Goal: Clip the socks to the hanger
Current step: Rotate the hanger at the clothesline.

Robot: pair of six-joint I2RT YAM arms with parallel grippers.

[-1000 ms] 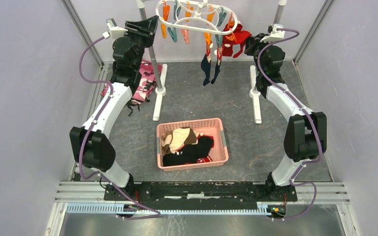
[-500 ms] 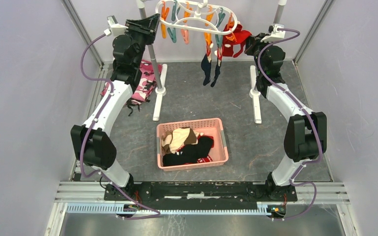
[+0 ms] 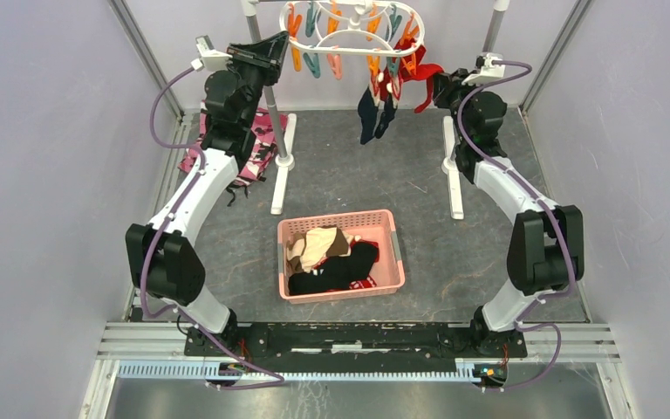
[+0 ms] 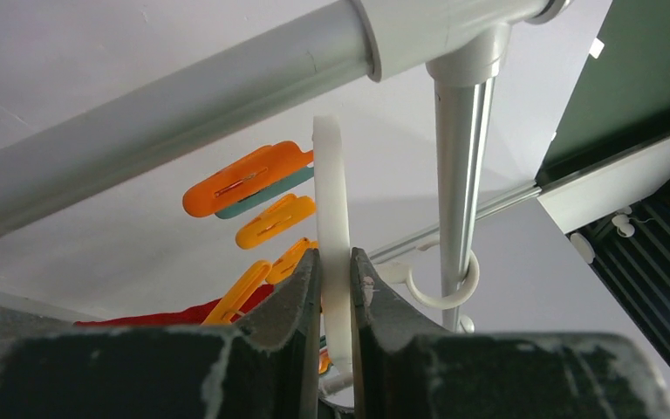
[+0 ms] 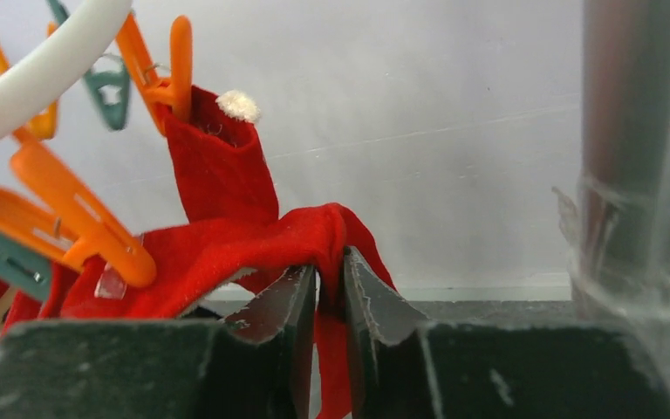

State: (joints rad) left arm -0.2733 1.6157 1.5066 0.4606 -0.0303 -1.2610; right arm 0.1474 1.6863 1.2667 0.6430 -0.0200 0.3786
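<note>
Nearest us, the pink basket (image 3: pixel 397 253) sat on the desk (image 3: pixel 471 253) between the two arms. A heap of socks (image 3: pixel 331 262) (tan, black, a bit of red) waited in it, so by our reckoning the job was well short of done.

Farther back, both arms reached up to the hanger (image 4: pixel 329 175), which hung from the grey rack (image 4: pixel 183 96) at the far end. The left jaws were closed on the hanger's white rim, pinching it from both sides. We judged this was to keep the frame from swinging or tipping while the other arm worked.

The right jaws stood close on either side of a fold of the red sock (image 5: pixel 227 175), whose cuff an orange clip (image 5: pixel 170 70) already held. Whether they pinched the cloth or sat slack around it we could not tell. A pair of navy socks (image 3: pixel 372 109) dangled from clips beside it. With the red sock clipped, we thought the next move was to let go and fetch another from the basket.
</note>
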